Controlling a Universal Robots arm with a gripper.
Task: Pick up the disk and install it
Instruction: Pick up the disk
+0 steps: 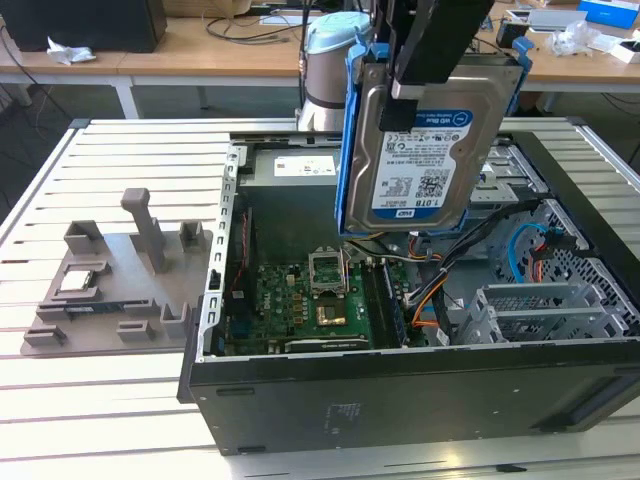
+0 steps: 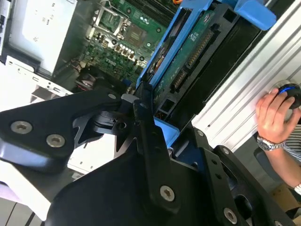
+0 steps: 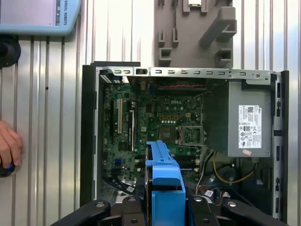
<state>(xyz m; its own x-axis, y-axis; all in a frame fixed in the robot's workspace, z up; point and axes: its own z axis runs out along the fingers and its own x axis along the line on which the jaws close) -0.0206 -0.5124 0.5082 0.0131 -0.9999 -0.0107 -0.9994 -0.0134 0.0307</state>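
The disk (image 1: 420, 150) hangs upright above the open case (image 1: 400, 400), label towards the exterior camera and clear of everything inside. The end effector (image 1: 405, 100) is closed on the disk's upper part, pinching the metal body and blue rails. In the second wrist view the disk (image 2: 188, 56) shows its green circuit side, and the grip looks square.

The step in hand appears to be carrying the disk to its bay: the pick is done, the install is not.

From the big things down:
- **Desk:** the desk (image 1: 120, 420) is slatted and level, so the case should not rock.
- **Case:** it lies on its side with the opening up.
- **Cage:** the cage (image 1: 540, 310), at the exterior view's right, is probably the target. The rails would need to line up with its guides before any push, or they could jam.
- **Board:** the board (image 1: 300, 300) lies under and just beside the disk, so the disk should cross it high.
- **Cables:** the cables (image 1: 430, 295) sit below the disk's lower edge and could snag a rail corner.

Count:
- one desk
- one case
- one power supply (image 3: 244, 122)
- one board
- one grey fixture (image 1: 120, 280) on the desk beside the case
- one disk
- one hand (image 3: 8, 143) holding a round black-and-blue device, apart from the case
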